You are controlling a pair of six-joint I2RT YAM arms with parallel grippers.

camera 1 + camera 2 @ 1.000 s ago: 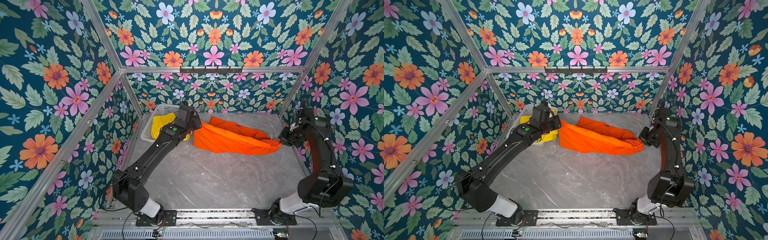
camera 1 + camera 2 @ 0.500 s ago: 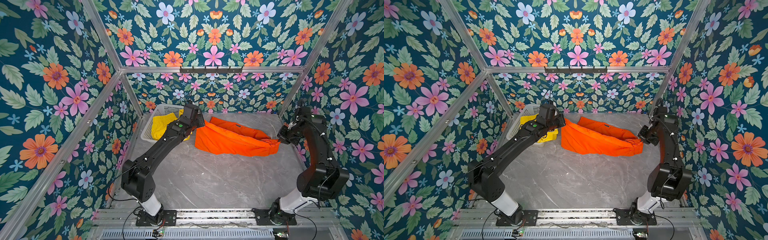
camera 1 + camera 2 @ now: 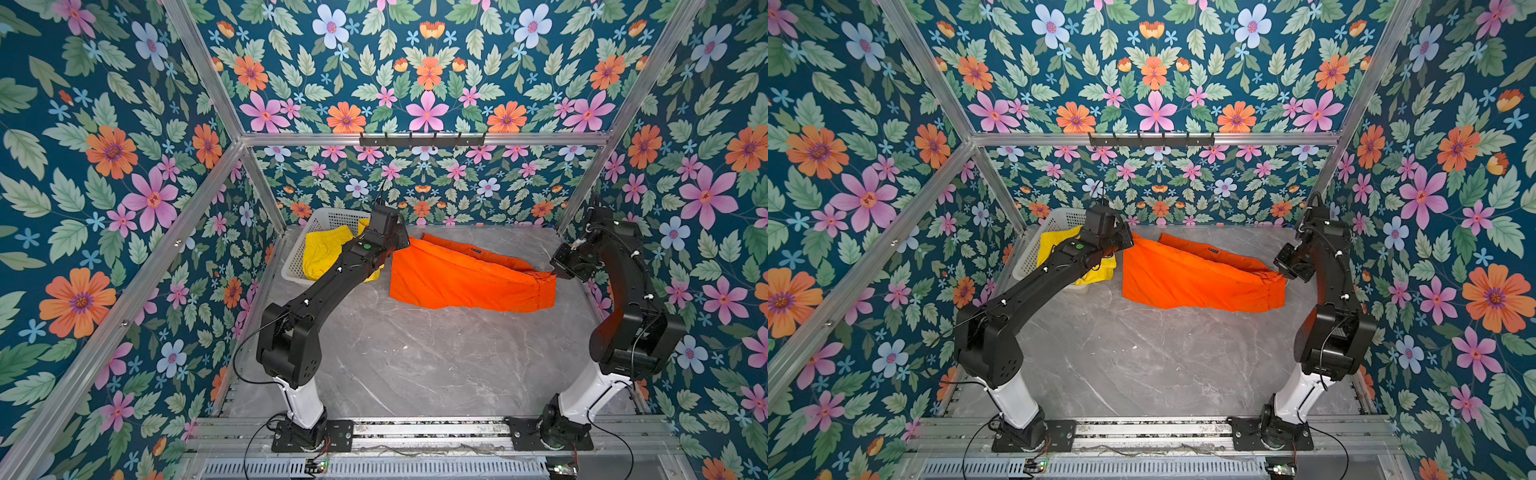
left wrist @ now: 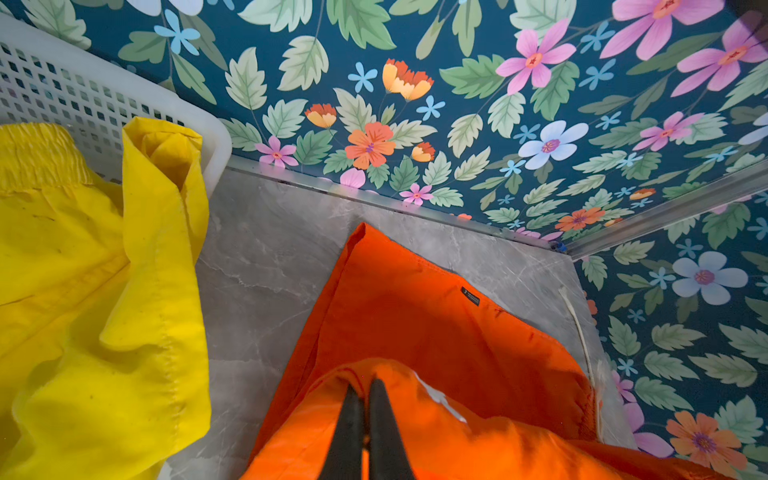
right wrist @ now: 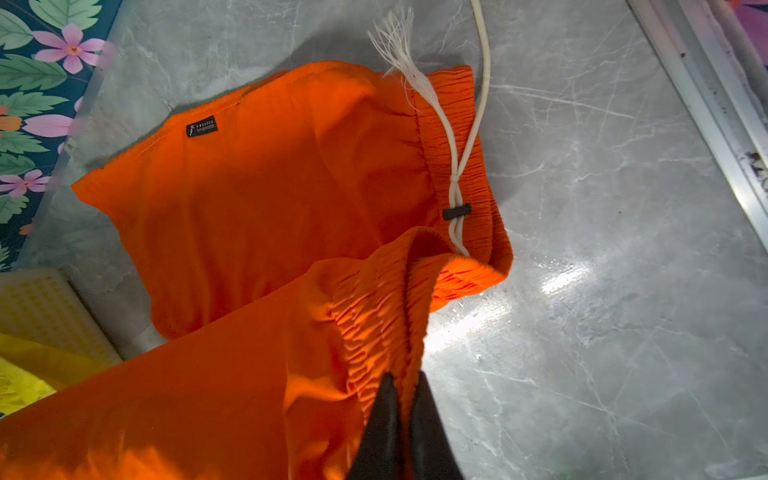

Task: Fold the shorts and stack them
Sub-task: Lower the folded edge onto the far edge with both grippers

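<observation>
Your left gripper (image 4: 365, 384): jaws pinched together on a raised fold of the orange shorts (image 3: 469, 278), at the garment's end nearest the basket (image 3: 328, 216).

Your right gripper (image 5: 405, 380): jaws likewise clamped, on the gathered waistband (image 5: 374, 316), at the end farthest from the basket.

Orange shorts: out of the basket and just beside it, on the table (image 3: 415, 365). One layer hangs lifted between your two grips. The rest lies on the table under it. A white drawstring (image 5: 457, 166) trails from the waistband onto the table, on the side away from the basket.

Reason for the hold, as a judgement: a grip at each end spreads the raised layer, so you can lay it over the resting layer without bunching. A lengthwise fold looks to be the step in hand. Nothing is stacked yet.

Yellow shorts (image 3: 322, 253): in the basket, unfolded, with one part spilling over the rim on the side toward the orange pair. They probably sit there waiting their turn.

Left arm (image 3: 332, 282): stretched long from its base, forearm crossing above the basket's front corner, wrist just past the rim.

Right arm (image 3: 623, 266): well apart from the basket, elbow raised high, forearm dropping, wrist turned back toward the basket.
</observation>
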